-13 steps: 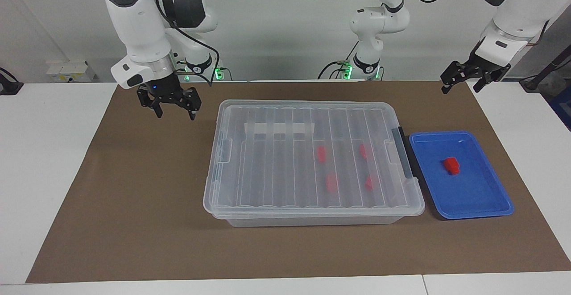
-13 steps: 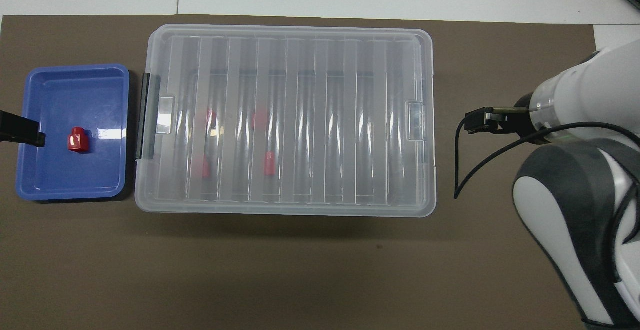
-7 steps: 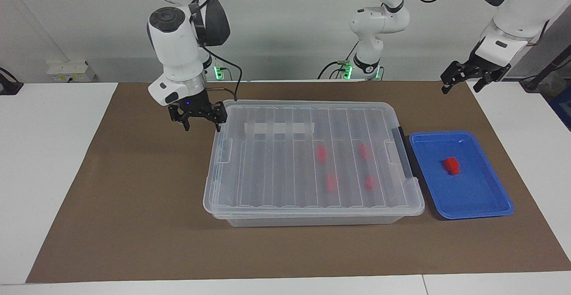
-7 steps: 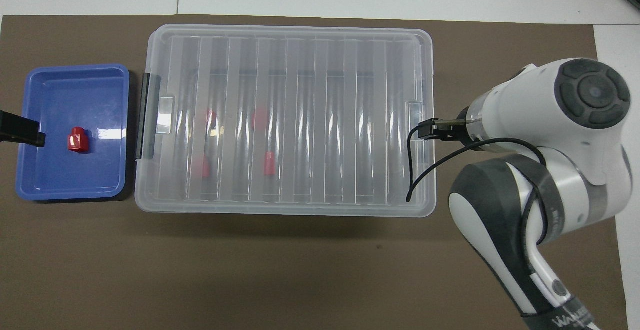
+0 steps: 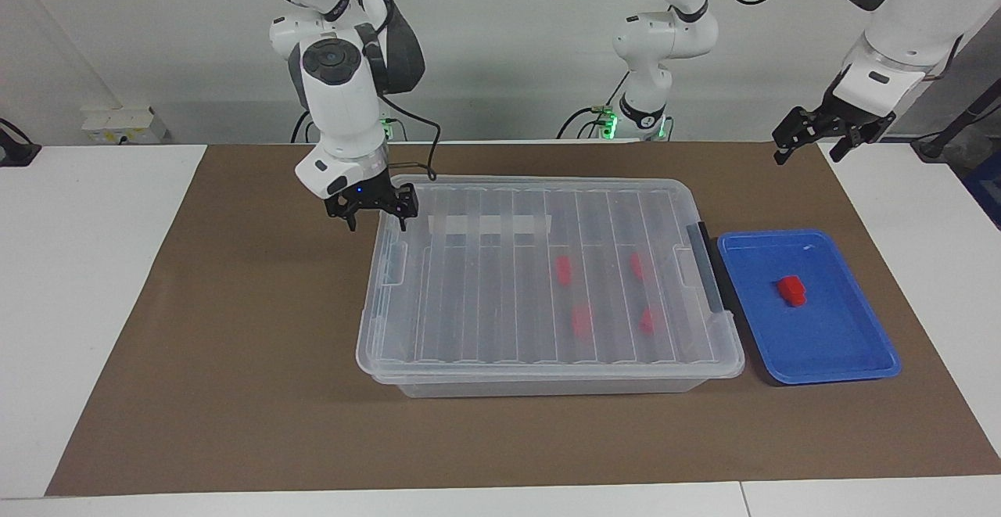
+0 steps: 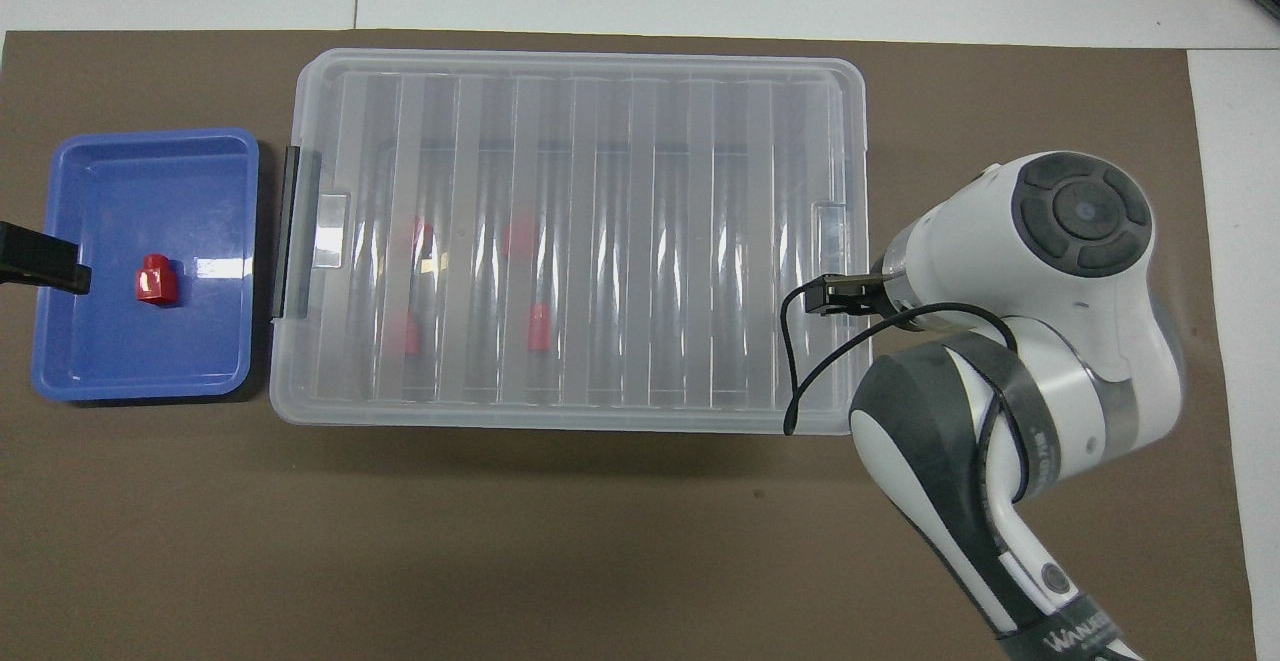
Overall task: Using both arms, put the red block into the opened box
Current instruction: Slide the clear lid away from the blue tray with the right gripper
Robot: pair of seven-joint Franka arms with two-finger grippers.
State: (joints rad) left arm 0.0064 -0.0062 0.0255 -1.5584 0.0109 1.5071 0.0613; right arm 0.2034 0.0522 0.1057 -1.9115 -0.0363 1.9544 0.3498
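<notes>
A red block (image 5: 791,290) (image 6: 156,281) lies in the shallow blue tray (image 5: 829,349) (image 6: 140,181) at the left arm's end of the table. Beside the tray stands the clear box (image 5: 485,298) (image 6: 600,141) with its ribbed lid lying flat on it. Several more red blocks (image 5: 563,269) show through that lid. My right gripper (image 5: 376,225) hangs open over the box's end rim toward the right arm's end, holding nothing. High over the tray's outer edge, my left gripper (image 5: 807,156) waits open and empty. One of its fingers (image 6: 40,269) shows above the tray's edge.
A brown mat (image 5: 235,345) covers the table under the box and tray. The box's dark grey handle (image 5: 708,267) faces the tray. The right arm's black cable (image 6: 800,361) loops over the lid's corner.
My right arm has swung from over the bare mat toward the box and come lower, so its gripper now hangs at the box's end rim. The left arm has not moved.
</notes>
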